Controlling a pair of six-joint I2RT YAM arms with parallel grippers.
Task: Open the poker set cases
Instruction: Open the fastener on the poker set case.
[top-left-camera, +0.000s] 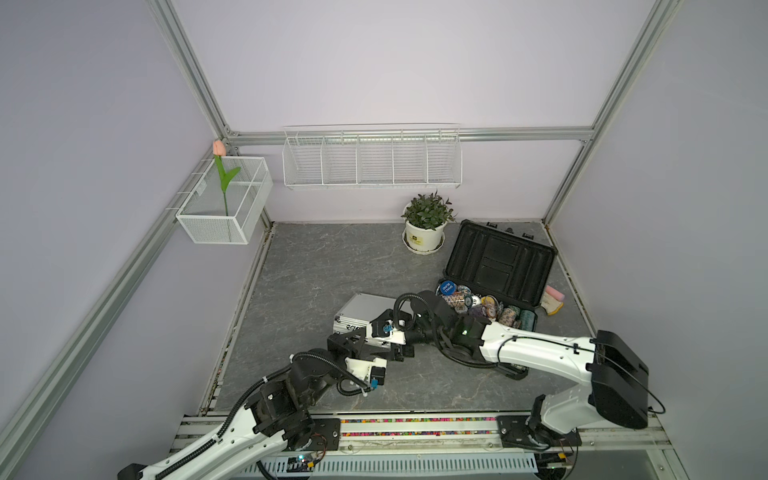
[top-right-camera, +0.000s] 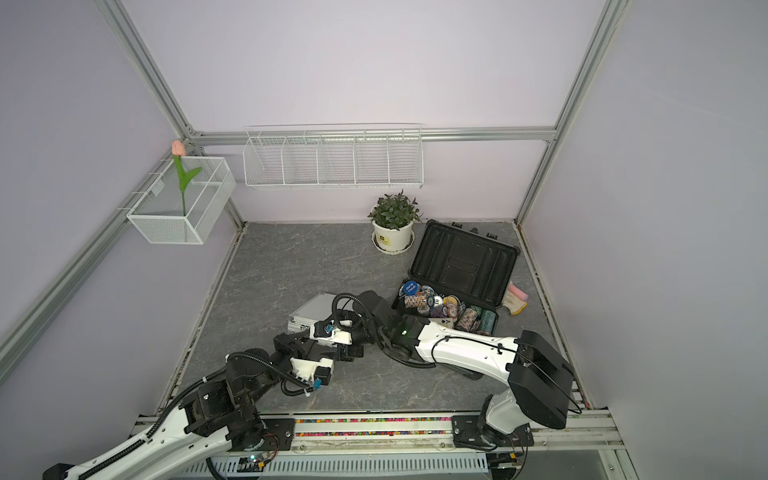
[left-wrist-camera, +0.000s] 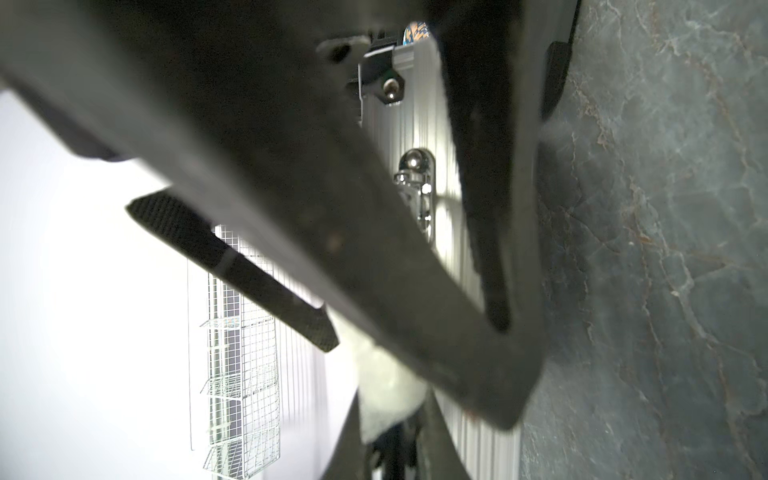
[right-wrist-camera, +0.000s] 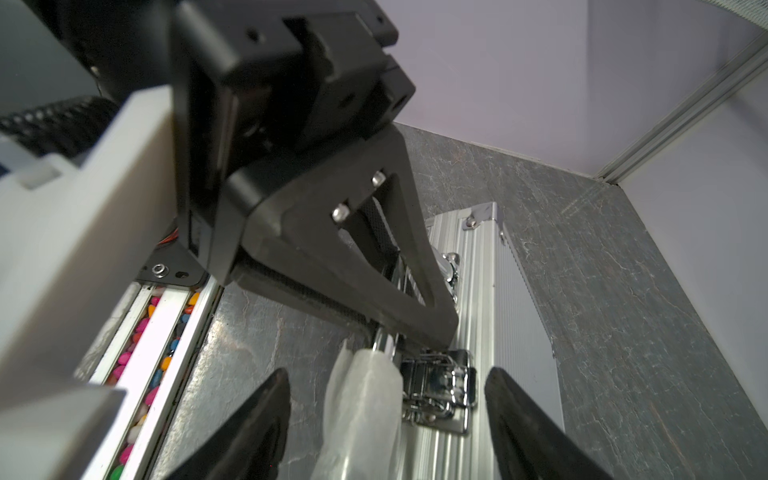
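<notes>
— Where do we have the fingers?
— On our left gripper (right-wrist-camera: 415, 328) the fingers are nearly closed. Their tips rest at the front side of the silver case (top-left-camera: 365, 304), right where the film-wrapped handle (right-wrist-camera: 360, 409) ends. They pinch the handle itself.
— And that case?
— It lies flat with its lid down, near the middle of the desk (top-left-camera: 316, 266), somewhat toward the front edge.
— What about our right side?
— Our right gripper (right-wrist-camera: 386, 376) has its fingers wide apart, one on either side of the handle and a chrome latch (right-wrist-camera: 442, 388). They grip nothing.
— And further right?
— The dark grey case (top-left-camera: 503, 259) sits by the desk's right edge, toward the back right corner. Its lid is raised and poker chips (top-left-camera: 484, 309) fill the base. Our right arm (top-left-camera: 540, 345) crosses over its front.
</notes>
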